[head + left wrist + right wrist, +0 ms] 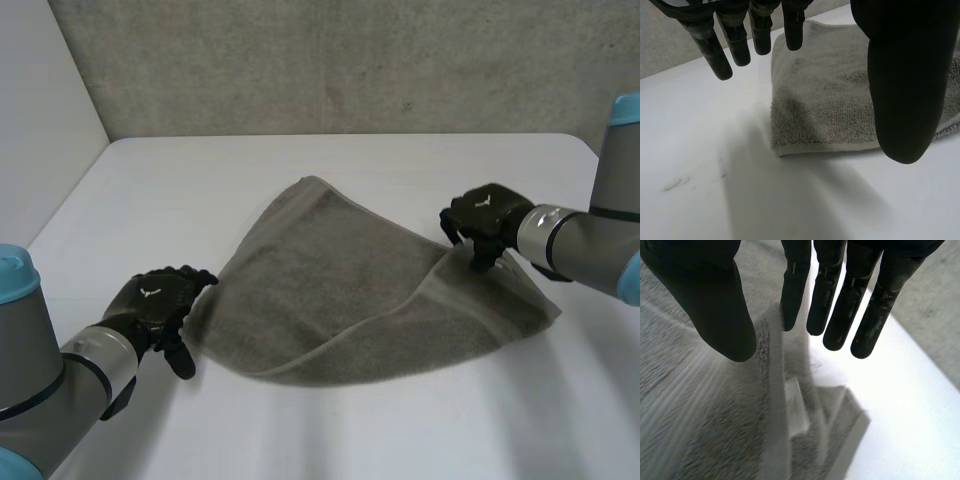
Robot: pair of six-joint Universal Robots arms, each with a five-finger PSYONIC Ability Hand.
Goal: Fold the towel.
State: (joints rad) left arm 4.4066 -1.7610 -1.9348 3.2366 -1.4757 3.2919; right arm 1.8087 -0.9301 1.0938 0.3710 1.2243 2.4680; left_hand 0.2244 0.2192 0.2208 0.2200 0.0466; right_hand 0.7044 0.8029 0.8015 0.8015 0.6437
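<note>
The right robot hand (pixel 485 218) was seen over the right side of the grey terry towel (pixel 330 290). Its straight fingers (pixel 827 295) and thumb were closed lightly on a hem of the upper layer, which was drawn up into a ridge between them. The left robot hand (pixel 155 305) was held just beside the towel's near left corner, with fingers straight and spread and nothing gripped. In its wrist view that corner was seen lying flat below the fingertips. The towel was spread, partly doubled, in the middle of the white counter (pixel 200 190), with one layer lapped over the other and a curved loose edge toward the robot. A first fold was judged to be in hand, its edges not yet squared. The next move was judged to call for the pinched hem to be carried across and laid down so that the edges matched. The left corner would need to be pinned or taken up so that the cloth was not dragged.
</note>
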